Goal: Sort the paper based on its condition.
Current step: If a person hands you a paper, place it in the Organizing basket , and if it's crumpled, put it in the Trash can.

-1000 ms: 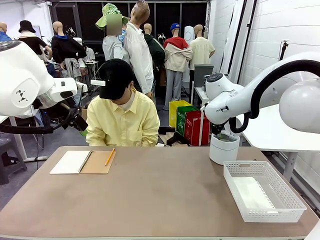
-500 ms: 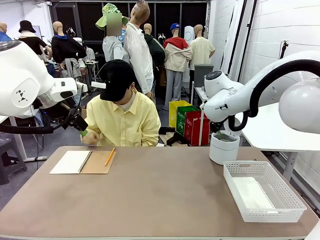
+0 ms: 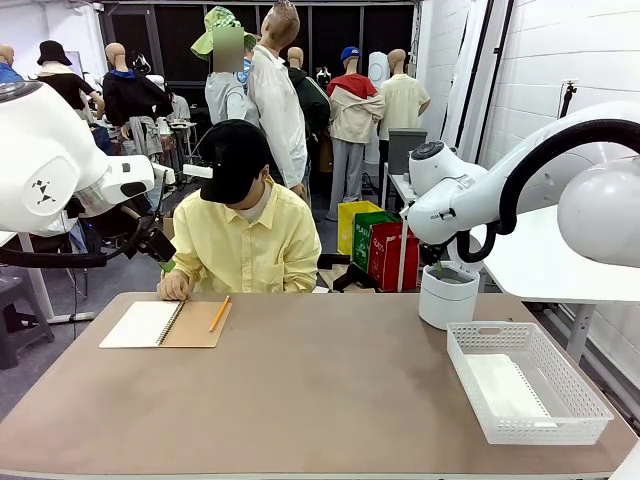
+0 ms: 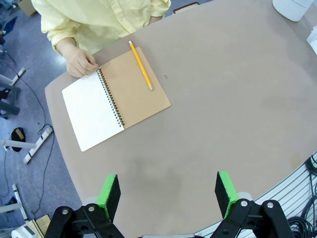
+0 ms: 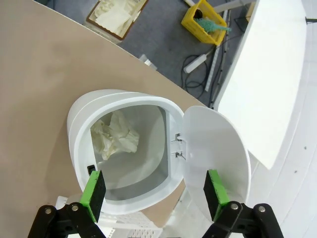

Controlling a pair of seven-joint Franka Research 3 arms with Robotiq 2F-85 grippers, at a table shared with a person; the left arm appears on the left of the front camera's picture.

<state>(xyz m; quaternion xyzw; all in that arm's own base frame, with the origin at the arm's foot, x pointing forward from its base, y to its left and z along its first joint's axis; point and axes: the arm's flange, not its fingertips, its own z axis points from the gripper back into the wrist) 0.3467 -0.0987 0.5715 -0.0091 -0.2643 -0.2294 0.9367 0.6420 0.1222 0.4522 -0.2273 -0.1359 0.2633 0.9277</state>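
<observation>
Both our hands, left (image 4: 167, 194) and right (image 5: 154, 194), hang wide and empty; we await the next plain white loose sheet from the spiral-bound brown-covered notebook (image 3: 166, 324).

Both arms raised, left claw (image 4: 168, 194) and right claw (image 5: 154, 192) wide open, empty.

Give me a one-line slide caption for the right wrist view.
Open right gripper hovers over the white lidded bin, lid swung open, a crumpled paper lying inside.
</observation>
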